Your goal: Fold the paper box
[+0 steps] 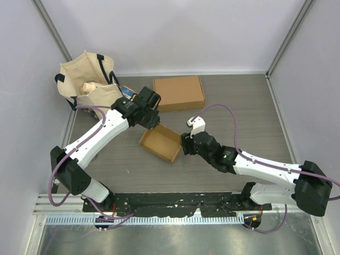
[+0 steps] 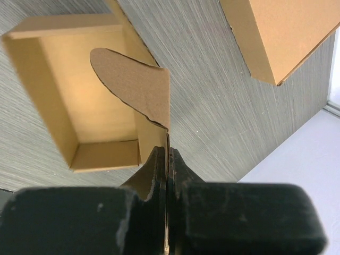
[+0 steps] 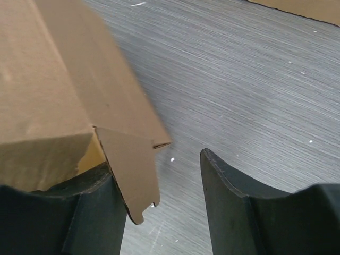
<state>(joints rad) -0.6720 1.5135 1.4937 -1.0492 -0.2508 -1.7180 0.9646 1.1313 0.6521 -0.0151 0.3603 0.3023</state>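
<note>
1. Pinching the open cardboard box by one wall, the left gripper is pressed together.
2. The right gripper stands spread beside a box corner.
3. The box is held up above the counter.

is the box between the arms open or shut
Open: the box shows its bare inside from above, with no lid over it, and one flap is unfolded, pinched in the left pincer.

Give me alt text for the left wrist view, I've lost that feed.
The left gripper is shut on a thin cardboard edge of the open box, just below its rounded flap, which leans over the inside of the box. A second box lies on the table at upper right.
</note>
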